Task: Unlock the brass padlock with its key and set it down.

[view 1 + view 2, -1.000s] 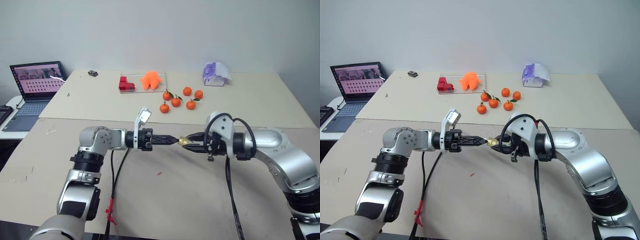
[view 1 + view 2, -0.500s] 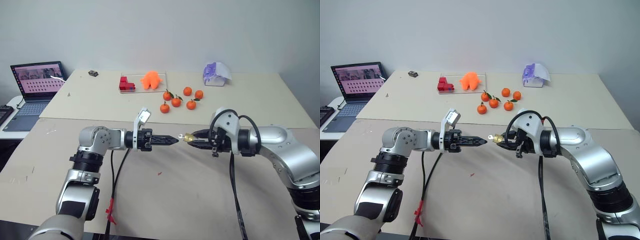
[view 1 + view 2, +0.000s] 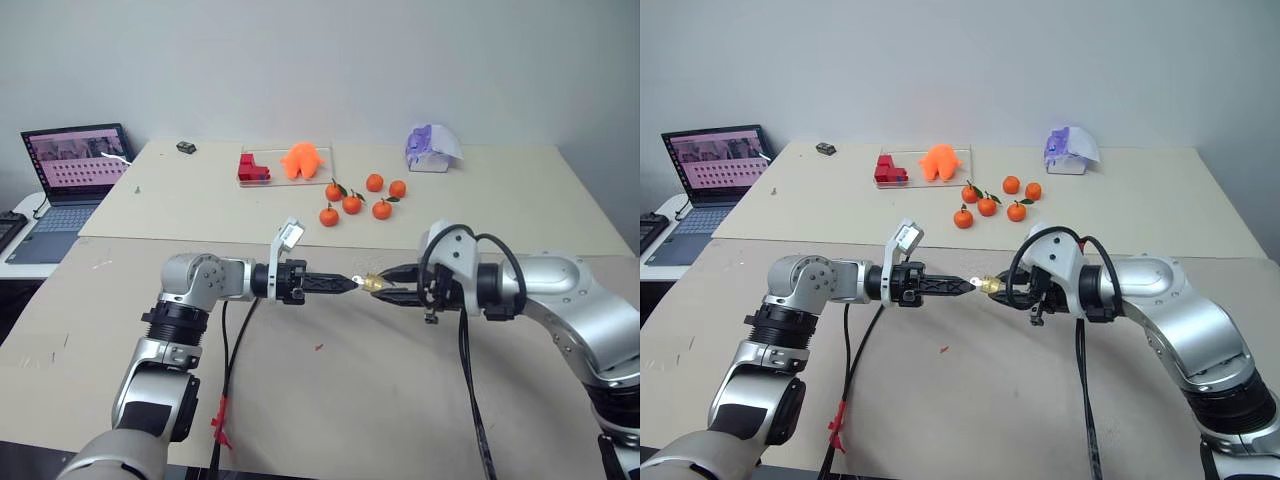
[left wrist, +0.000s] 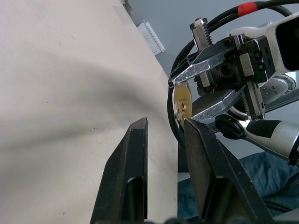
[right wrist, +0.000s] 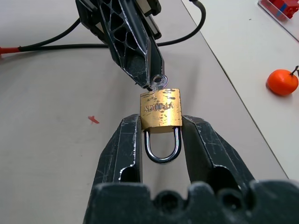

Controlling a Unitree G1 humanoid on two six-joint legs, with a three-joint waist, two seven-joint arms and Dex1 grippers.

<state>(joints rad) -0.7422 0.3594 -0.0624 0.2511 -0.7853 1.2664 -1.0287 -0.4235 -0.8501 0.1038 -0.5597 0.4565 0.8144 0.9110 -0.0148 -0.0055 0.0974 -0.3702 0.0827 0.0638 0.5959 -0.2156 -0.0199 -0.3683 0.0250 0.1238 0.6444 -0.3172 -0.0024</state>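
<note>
1. The small brass padlock with a squarish gold body and thin silvery shackle (image 5: 161,113) is held in the air above the near beige counter (image 3: 330,400), roughly over its middle. Its shackle is closed and points back toward the right wrist.
2. The right claw (image 5: 161,135) is pinching the padlock, one black finger pressed against each side of the body.
3. The tiny silvery metal key (image 5: 158,82) sits at the end of the padlock opposite the shackle, its round bow showing just beside the lock body. Whether the blade is inside the keyhole I cannot tell.
4. The left claw (image 5: 150,84) comes in level from the robot's left, its tip meeting the key's bow. Its fingers (image 4: 131,177) stand slightly apart with a narrow gap between them, and whether they actually grip the key I cannot tell.
5. On the far counter, toward its middle, lie six small orange tangerines (image 3: 352,203).
6. Nearer the far edge are a red block piece (image 3: 251,167) and an orange plastic toy (image 3: 302,158) on a clear tray.
7. A purple and white object (image 3: 432,147) sits toward the far right corner.
8. A small dark object (image 3: 185,147) lies near the far left corner.
9. An open laptop (image 3: 70,175) stands on a separate surface off the left edge.
</note>
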